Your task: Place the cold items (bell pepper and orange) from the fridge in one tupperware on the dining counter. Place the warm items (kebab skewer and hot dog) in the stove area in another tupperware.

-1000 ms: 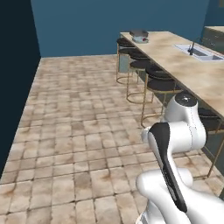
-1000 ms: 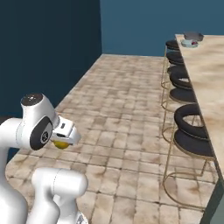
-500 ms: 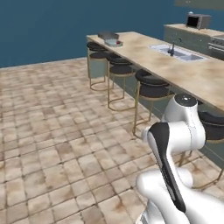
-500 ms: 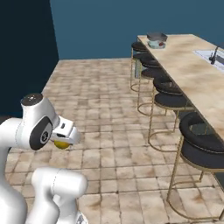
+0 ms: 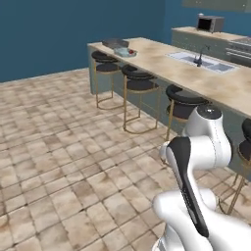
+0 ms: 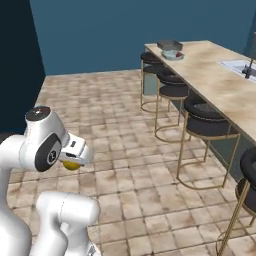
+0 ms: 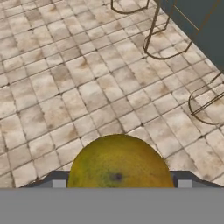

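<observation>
**Orange in transit, kitchen floor beside the dining counter**

At the bottom centre of the hand view: orange (image 7: 118, 164), yellow-green and round, pinched between the two dark tips of the hand (image 7: 118, 183), which stand wide to span it. In the right base view the same fruit (image 6: 71, 164) shows as a yellow bulge under the hand (image 6: 75, 157), lower left of the frame, tucked close to the arm; judged a carrying pose, fruit held low and near the body while the base travels over the tiled floor (image 6: 115, 115).

Destination: dining counter (image 5: 162, 61), running from upper centre to the right edge of the left base view, a row of black stools (image 5: 139, 86) along its near side. At its far end lie the tupperware containers (image 5: 119, 46), one apparently holding something red, probably the bell pepper; too small to tell for sure.

Unclear: the orange's lower half is cut off in the hand view; the fingertips are mostly hidden behind it. Sink (image 5: 198, 61) and microwave (image 5: 210, 23) lie beyond, upper right.
</observation>
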